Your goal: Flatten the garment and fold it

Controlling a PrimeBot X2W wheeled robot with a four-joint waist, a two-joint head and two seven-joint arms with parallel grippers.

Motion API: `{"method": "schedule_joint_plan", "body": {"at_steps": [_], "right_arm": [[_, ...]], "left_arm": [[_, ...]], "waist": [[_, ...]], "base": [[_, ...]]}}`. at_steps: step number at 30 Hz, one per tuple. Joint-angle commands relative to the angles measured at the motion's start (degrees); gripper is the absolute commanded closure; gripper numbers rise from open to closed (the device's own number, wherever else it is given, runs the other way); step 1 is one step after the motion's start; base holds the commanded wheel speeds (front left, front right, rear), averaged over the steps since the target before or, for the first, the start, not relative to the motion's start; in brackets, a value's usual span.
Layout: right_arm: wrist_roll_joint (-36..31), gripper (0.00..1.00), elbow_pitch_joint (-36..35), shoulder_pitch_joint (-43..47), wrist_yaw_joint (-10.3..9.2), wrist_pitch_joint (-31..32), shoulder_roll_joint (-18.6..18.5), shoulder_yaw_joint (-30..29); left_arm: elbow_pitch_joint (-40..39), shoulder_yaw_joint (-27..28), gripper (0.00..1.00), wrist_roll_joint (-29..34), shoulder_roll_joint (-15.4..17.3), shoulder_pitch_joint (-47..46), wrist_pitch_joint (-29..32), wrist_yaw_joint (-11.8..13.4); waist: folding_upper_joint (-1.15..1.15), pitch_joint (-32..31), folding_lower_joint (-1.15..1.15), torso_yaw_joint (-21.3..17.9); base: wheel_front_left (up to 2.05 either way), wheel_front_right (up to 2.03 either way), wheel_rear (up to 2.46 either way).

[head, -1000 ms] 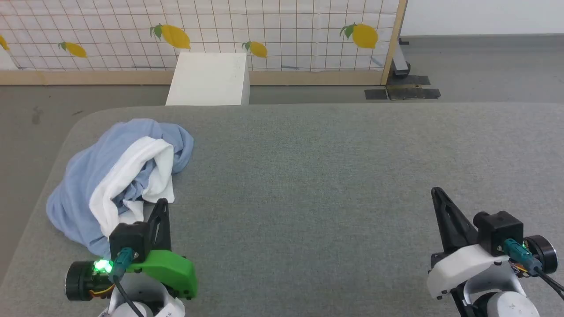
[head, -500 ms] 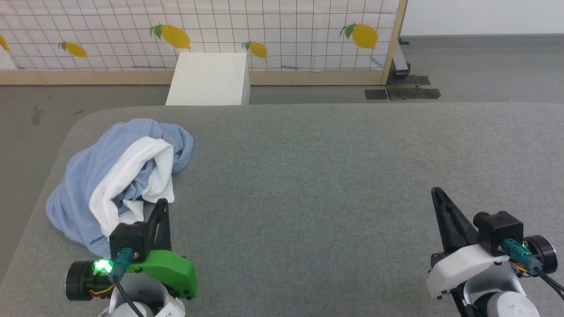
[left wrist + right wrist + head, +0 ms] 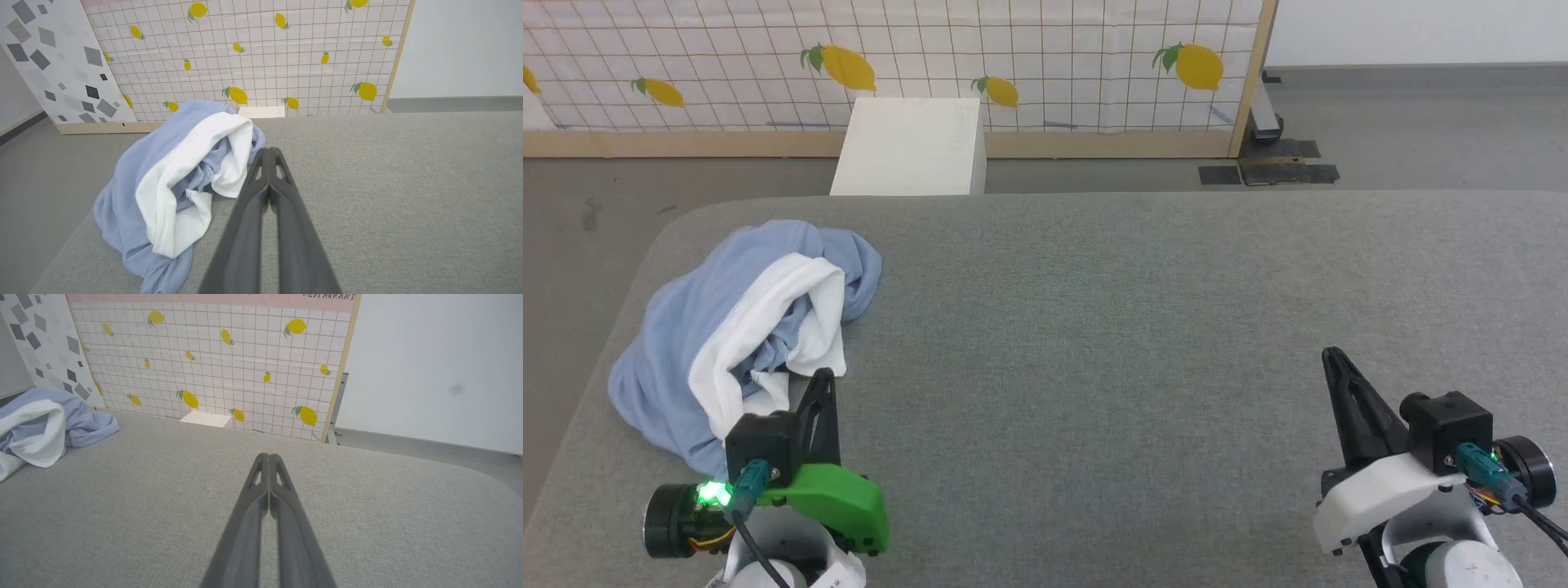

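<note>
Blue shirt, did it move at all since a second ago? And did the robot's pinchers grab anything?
Nothing visibly changed. The blue shirt lies in the same crumpled heap at the left end of the grey table, with its white lining showing. The left gripper sits just beside the heap and the right gripper rests far off on the other side. Both are shut and holding nothing, as before.

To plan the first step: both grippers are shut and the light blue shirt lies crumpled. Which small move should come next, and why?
Probably open the left gripper and ease it to the crumpled light blue shirt with white lining: its shut tips are just beside the heap, holding nothing; the right gripper is far off.
</note>
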Motion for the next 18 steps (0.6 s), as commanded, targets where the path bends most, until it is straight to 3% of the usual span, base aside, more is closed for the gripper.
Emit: {"method": "schedule_joint_plan", "body": {"at_steps": [1,18], "right_arm": [[-0.4,1.00,-0.3,0.4,-0.09,0.0,0.1,0.1],[-0.4,1.00,-0.3,0.4,-0.09,0.0,0.1,0.1]], "left_arm": [[-0.1,0.1,1.00,0.7,-0.2,0.6,0.1,-0.1],[-0.1,0.1,1.00,0.7,-0.2,0.6,0.1,-0.1]], "waist": [[0.24,0.0,0.00,0.0],[0.24,0.0,0.00,0.0]], "base": [[0.00,0.00,0.00],[0.00,0.00,0.00]]}}
